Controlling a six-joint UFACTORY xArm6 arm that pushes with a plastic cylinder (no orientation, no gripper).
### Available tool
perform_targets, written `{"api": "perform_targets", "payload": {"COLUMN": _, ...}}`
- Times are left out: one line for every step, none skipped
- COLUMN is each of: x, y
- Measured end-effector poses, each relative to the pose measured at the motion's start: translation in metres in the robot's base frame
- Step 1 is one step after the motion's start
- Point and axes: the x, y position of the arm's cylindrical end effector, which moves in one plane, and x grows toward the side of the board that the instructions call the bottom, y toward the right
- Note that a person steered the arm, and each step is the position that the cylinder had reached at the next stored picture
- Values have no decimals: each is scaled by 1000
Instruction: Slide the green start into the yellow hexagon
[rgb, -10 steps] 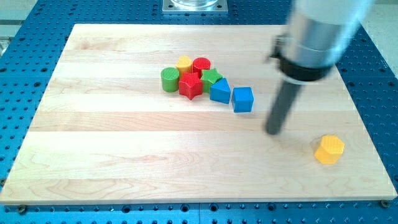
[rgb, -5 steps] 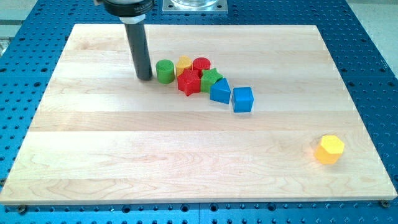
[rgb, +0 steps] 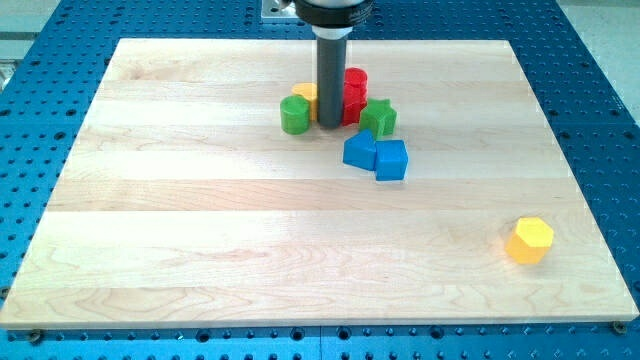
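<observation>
Single camera view of the wooden board (rgb: 200, 230) on its blue perforated base (rgb: 40, 80). My tip (rgb: 329, 123) rests on the board inside the cluster of blocks near the view's top; being a plain rod, it has no jaws to open or close and holds nothing. Just to the view's left of the tip stands the green cylinder (rgb: 295, 115), with a yellow block (rgb: 305, 93) partly hidden behind it. Red blocks (rgb: 354, 92) lie immediately to the view's right of the rod, their shapes partly masked by it.

The green star (rgb: 378, 118) sits at the view's right edge of this cluster, close to the red blocks; whether they touch cannot be told. Below it lie two blue blocks (rgb: 377, 156), side by side and touching. The yellow hexagon (rgb: 529, 240) stands alone, well apart, near the view's lower right.

Judgement on the step in hand: the star must travel toward the view's lower right, so the tip should be brought to the star's upper-left side, on the line running through star and hexagon. The push is best kept slow and centred, since an off-centre contact would likely spin the star aside. The blue blocks lie near that path and may be clipped; the red blocks beside the tip could be dragged along.
</observation>
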Motion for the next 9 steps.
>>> {"api": "perform_targets", "payload": {"x": -35, "y": -14}}
{"api": "perform_targets", "payload": {"x": -70, "y": -7}}
{"api": "perform_targets", "payload": {"x": -96, "y": 31}}
{"api": "perform_targets", "payload": {"x": -102, "y": 56}}
{"api": "perform_targets", "payload": {"x": -67, "y": 51}}
{"api": "perform_targets", "payload": {"x": -14, "y": 45}}
{"api": "perform_targets", "payload": {"x": 29, "y": 49}}
{"api": "perform_targets", "payload": {"x": 79, "y": 75}}
{"api": "perform_targets", "payload": {"x": 89, "y": 85}}
